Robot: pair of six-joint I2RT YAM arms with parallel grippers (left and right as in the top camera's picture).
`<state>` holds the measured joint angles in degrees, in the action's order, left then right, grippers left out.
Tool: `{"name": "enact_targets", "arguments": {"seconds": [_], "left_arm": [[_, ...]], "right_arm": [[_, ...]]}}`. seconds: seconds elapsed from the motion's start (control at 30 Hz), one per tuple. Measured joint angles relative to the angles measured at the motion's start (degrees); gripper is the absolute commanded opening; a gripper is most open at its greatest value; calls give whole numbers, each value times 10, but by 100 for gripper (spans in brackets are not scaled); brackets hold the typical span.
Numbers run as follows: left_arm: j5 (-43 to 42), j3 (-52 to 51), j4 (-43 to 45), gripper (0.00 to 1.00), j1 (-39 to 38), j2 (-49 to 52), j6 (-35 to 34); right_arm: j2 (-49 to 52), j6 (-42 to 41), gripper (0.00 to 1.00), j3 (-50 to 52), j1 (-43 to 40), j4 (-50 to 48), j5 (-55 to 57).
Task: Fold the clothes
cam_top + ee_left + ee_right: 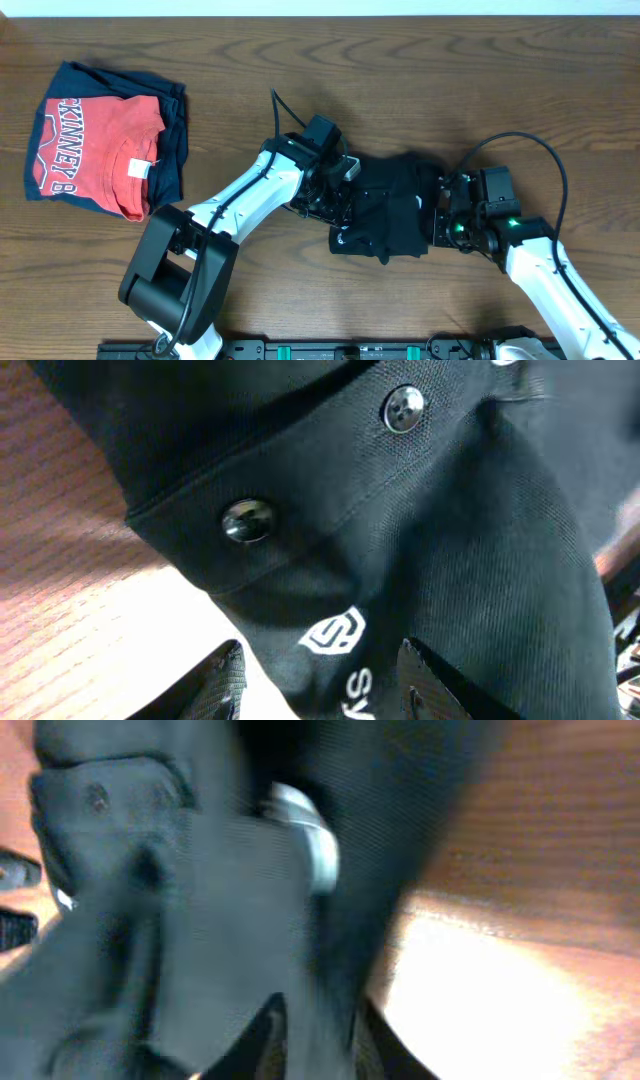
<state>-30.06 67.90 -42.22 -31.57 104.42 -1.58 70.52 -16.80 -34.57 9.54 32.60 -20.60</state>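
While both arms crowd it, the black shirt (pixel 395 205) sits bunched in a dark heap on the surface (pixel 300 60). It is a bit right of centre, about midway between the far and near edges.

We see the left claw (pixel 335 200) against the heap's left side, its arm running back toward the near-left corner. From the left wrist, two fingers (pixel 225 685) stand apart at the bottom of the frame. Cloth fills most of the gap between them and most of the view above, with bare table at the left. Whether they actually pinch it, we cannot tell. The same view shows a placket with two dark buttons (pixel 248 520) and a white logo (pixel 335 630), with white lettering starting just below it.

The right claw (pixel 438 215) is at the heap's right edge, touching fabric, its arm coming in from the near-right corner. The right wrist view is no help (heavy blur). Grey-black cloth sits right up against the lens across left and centre, with bare wood and a bright glare patch to the right. Apart or together, we cannot tell.

A red T-shirt (pixel 95 150) with white block letters lies on a folded navy garment (pixel 172 165). Both are by the left edge toward the far-left corner, well apart from the heap and both arms.
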Motion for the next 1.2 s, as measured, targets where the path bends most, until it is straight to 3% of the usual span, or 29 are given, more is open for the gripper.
{"name": "enact_targets", "arguments": {"seconds": [0.17,0.3,0.5,0.77,1.0,1.03,1.1,1.2], "left_arm": [[4,0,0,51,0,0,0],[5,0,0,51,0,0,0],[5,0,0,51,0,0,1],[5,0,0,51,0,0,1],[5,0,0,51,0,0,1],[5,0,0,51,0,0,1],[5,0,0,51,0,0,1],[5,0,0,51,0,0,1]], "right_arm": [[-3,6,24,-2,0,5,0],[-2,7,38,-2,0,10,7],[24,9,34,-2,0,12,38],[70,14,21,6,0,-22,5],[70,59,19,6,0,-33,-60],[70,65,20,6,0,-33,-64],[70,71,32,6,0,-32,-66],[70,81,37,6,0,-31,-63]]}}
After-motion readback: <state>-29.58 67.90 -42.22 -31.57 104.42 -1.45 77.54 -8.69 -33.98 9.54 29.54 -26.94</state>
